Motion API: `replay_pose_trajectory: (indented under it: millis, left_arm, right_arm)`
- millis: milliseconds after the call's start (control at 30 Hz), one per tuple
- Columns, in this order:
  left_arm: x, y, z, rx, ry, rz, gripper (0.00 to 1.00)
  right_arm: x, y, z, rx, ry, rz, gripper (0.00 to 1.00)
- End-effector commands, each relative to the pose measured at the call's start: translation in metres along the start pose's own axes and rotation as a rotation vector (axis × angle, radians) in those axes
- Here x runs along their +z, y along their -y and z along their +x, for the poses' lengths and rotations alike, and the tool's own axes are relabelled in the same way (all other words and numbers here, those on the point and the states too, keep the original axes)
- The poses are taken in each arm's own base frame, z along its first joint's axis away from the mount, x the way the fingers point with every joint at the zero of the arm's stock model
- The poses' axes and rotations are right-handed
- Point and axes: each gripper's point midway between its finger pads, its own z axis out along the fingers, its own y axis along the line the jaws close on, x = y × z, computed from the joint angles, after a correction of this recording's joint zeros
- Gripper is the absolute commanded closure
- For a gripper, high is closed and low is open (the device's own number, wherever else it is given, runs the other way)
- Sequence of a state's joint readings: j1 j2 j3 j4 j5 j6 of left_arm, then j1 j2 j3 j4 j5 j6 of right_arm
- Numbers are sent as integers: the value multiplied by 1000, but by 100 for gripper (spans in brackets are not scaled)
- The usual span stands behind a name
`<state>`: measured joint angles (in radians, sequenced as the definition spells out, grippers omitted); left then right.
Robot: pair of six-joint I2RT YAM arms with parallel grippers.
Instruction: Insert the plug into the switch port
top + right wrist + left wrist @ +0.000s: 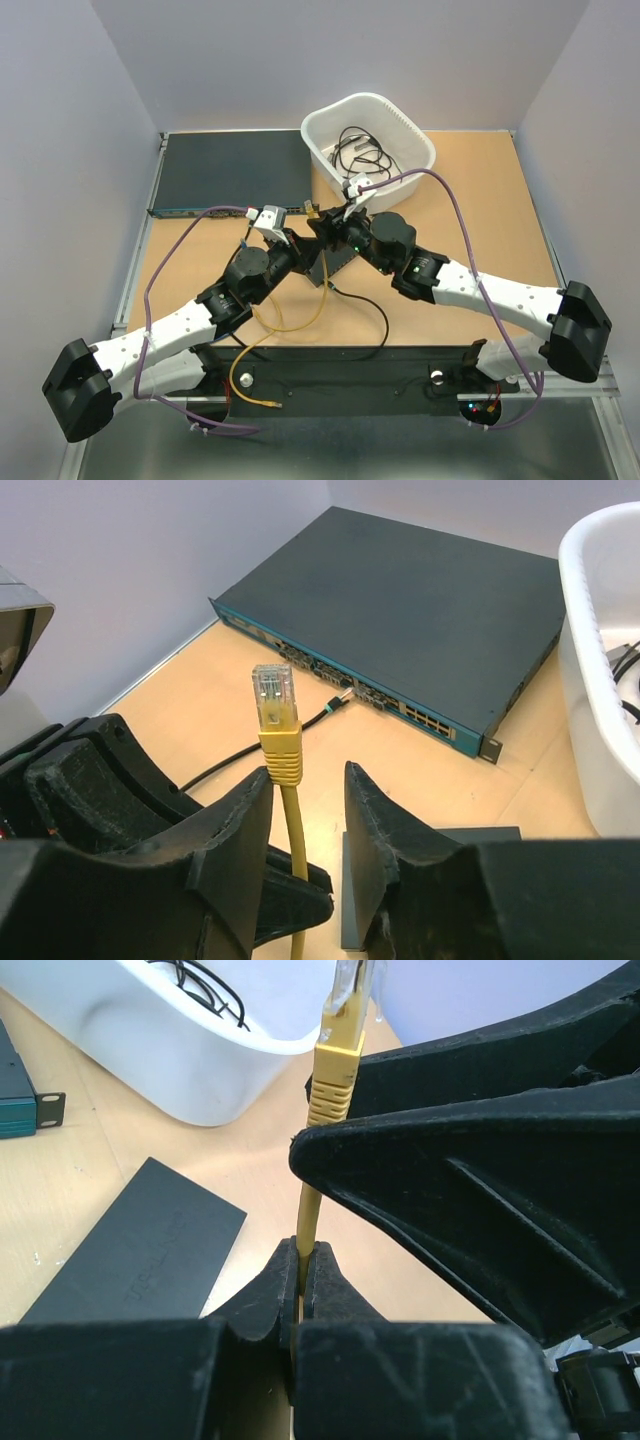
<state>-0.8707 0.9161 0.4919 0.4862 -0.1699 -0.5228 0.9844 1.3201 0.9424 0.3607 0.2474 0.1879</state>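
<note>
Left wrist: left tool (300, 1263) pinching cable (308, 1210); right wrist: right tool (308, 777) wide round plug (275, 708).

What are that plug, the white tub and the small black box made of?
The plug looks like clear, glossy hard plastic: you see through it. The yellow cable seems rubber-sheathed, with a ribbed boot. The white tub is smooth, shiny moulded plastic. The small black box is matte; metal or plastic, I cannot tell.

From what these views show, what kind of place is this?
Probably a robot lab cell for network cabling: a walled wooden table, a wide rack switch, the left gripper holding a yellow plug cable.
</note>
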Motion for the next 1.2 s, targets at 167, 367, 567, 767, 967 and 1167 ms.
replay_pose_trajectory:
  millis: [167,367,567,767,967,1167]
  left_arm:
    - [1,16,-27,1,75,37,100]
    - [0,17,-25,6,71,43,100]
    - [3,19,-22,16,54,53,97]
    - [3,20,-20,27,44,61,55]
    - [4,10,-23,45,39,-6,40]
    - [4,6,-29,38,54,-38,40]
  right_arm:
    - [9,-17,-43,43,123,-33,78]
    - [7,-14,-36,53,115,-26,100]
    - [-5,-6,-39,70,125,2,99]
    - [-50,21,-40,75,56,111,100]
    - [-104,50,-25,120,-75,241,99]
    - [-142,81,39,115,-335,424,100]
